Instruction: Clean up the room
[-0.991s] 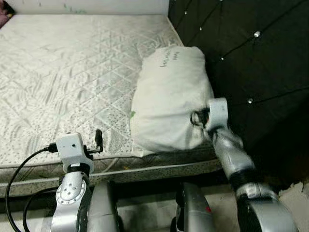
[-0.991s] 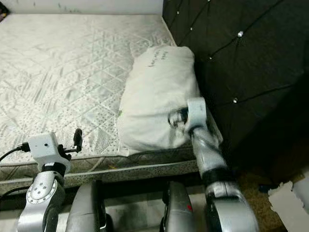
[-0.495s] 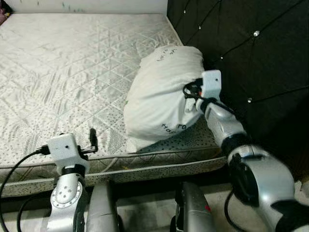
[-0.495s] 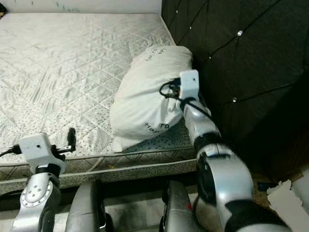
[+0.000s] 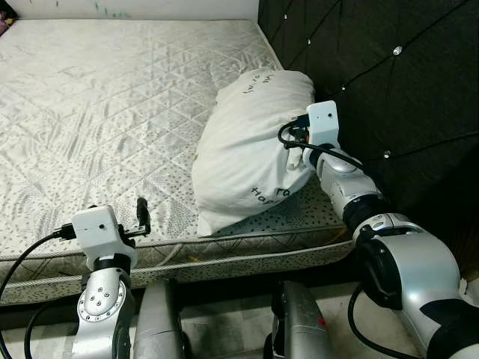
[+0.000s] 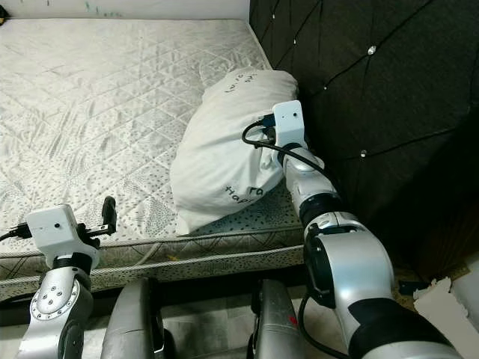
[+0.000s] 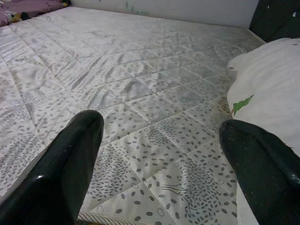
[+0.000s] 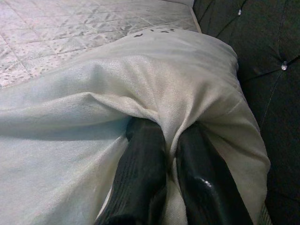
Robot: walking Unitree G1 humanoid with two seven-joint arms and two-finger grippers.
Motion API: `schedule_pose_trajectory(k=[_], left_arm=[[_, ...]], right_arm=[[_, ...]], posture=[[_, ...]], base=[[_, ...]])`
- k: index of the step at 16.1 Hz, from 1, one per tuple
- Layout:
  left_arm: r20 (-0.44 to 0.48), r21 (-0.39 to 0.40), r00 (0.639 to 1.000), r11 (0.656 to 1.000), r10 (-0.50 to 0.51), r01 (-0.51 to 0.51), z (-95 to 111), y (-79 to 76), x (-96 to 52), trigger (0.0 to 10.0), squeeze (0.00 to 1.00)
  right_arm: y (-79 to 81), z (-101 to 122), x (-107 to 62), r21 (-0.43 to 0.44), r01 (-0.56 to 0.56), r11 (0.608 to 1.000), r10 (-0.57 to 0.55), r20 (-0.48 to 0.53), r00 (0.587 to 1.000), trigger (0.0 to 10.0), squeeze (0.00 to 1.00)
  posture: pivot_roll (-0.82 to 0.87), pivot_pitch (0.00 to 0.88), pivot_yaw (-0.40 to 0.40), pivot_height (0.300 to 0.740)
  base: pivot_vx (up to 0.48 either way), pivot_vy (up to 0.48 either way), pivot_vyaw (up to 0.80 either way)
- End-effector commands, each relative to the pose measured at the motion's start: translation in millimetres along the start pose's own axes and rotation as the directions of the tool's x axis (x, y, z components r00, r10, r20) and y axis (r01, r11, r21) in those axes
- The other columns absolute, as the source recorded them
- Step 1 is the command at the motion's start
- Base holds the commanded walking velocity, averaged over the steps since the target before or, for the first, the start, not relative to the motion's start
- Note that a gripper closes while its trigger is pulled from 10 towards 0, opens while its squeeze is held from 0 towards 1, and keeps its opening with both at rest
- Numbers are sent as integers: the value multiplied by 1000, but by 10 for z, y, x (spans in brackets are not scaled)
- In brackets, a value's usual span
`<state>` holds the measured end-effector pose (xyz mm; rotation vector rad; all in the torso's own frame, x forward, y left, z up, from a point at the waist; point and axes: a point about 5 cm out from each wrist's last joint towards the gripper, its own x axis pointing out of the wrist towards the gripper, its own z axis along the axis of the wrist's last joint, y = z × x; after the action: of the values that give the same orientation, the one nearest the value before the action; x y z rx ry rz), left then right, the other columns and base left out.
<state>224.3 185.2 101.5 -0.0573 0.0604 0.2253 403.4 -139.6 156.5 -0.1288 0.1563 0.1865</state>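
A white pillow [image 5: 251, 142] with dark lettering lies on the bare quilted mattress [image 5: 112, 112], close to the dark tufted headboard [image 5: 389, 90]. My right gripper [image 8: 169, 161] is shut on a fold of the pillow's cloth at its headboard side, and that side of the pillow is lifted off the mattress. In the right wrist view the two black fingers [image 8: 143, 173] pinch the fabric between them. My left gripper [image 7: 161, 154] is open and low over the mattress's near edge, left of the pillow, holding nothing.
The headboard rises just to the right of the pillow. Purple bedding [image 7: 23, 8] lies at the mattress's far corner. Torn paper [image 6: 449, 299] lies on the floor at the right. The mattress's front edge [image 5: 224, 258] runs just before my body.
My right gripper has gone from the pillow's near end up to its headboard side, closed on the cloth and tipped the pillow up. The left arm has barely shifted.
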Motion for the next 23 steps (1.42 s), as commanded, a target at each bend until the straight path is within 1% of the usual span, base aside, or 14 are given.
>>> schedule_pose_trajectory(k=[1, 9, 10, 11, 12, 13, 14, 15, 16, 18, 20, 21, 22, 23], left_arm=[[8, -2, 1000, 1000, 5, -5, 32, -2, -11, 10000, 0], [8, -2, 1000, 1000, 5, -5, 32, -2, -11, 10000, 0], [6, -1, 1000, 1000, 7, -7, 35, 1, -16, 10000, 0], [22, 5, 1000, 1000, -8, 8, 47, 1, -15, 10000, 0], [38, 6, 999, 1000, -20, 20, 60, -3, -22, 10000, 0], [39, 6, 999, 1000, -19, 19, 61, -4, -26, 10000, 0], [39, 6, 999, 1000, -16, 15, 60, -1, -26, 10000, 0], [39, 6, 999, 1000, -16, 16, 59, -4, -21, 10000, 0], [40, 5, 999, 1000, -16, 16, 60, -5, -17, 10000, 0], [43, 8, 999, 1000, -23, 23, 62, -10, -6, 10000, 0], [51, 30, 999, 999, -17, 15, 75, 16, 6, 10000, 0], [53, 32, 998, 999, -15, 14, 78, 20, 7, 10000, 0], [56, 32, 998, 999, 10, -12, 88, 44, 6, 10000, 0], [49, 30, 996, 997, 71, -73, 84, 121, -13, 10000, 0]], right_arm=[[-10, 267, 39, -18, 6, 1000, -4, 78, 997, 0, 0], [-10, 267, 39, -18, 6, 1000, -4, 78, 997, 0, 0], [-19, 279, 47, -47, 19, 999, -16, 60, 998, 0, 0], [-23, 50, -26, -15, -69, 997, 70, 83, 994, 0, 0], [21, -75, -72, -28, -115, 993, 117, 100, 988, 0, 0], [79, -117, -79, -51, -132, 990, 136, 94, 986, 0, 0], [173, -140, -88, -99, -180, 979, 190, 101, 977, 0, 0], [209, -141, -87, -152, -191, 970, 207, 97, 974, 0, 0], [213, -130, -80, -175, -186, 967, 204, 91, 975, 0, 0], [158, -8, -42, -196, -157, 968, 178, 94, 980, 0, 0], [116, 226, 16, -248, -126, 960, 156, 104, 982, 0, 0], [112, 252, 21, -256, -122, 959, 153, 105, 983, 0, 0], [102, 317, 34, -290, -106, 951, 143, 108, 984, 0, 0], [1, 434, 46, -326, -10, 945, 56, 133, 990, 0, 0]], posture=[[82, 46, -60, 597], [82, 46, -60, 597], [82, 46, -60, 597], [70, 15, -63, 597], [71, 15, -64, 597], [72, 12, -68, 597], [71, 12, -68, 597], [69, 9, -66, 597], [69, 9, -66, 597], [68, 6, -61, 597], [72, 2, -62, 597], [76, 1, -65, 597], [83, 3, -70, 597], [96, 4, -81, 597]], base=[[0, 0, 0], [0, 0, 0], [0, 0, 0], [0, 0, 0], [0, 0, 0], [0, 0, 0], [0, 0, 0], [0, 0, 0], [0, 0, 0], [0, 0, 0], [0, 0, 0], [0, 0, 0], [0, 0, 0], [0, 0, 0]])
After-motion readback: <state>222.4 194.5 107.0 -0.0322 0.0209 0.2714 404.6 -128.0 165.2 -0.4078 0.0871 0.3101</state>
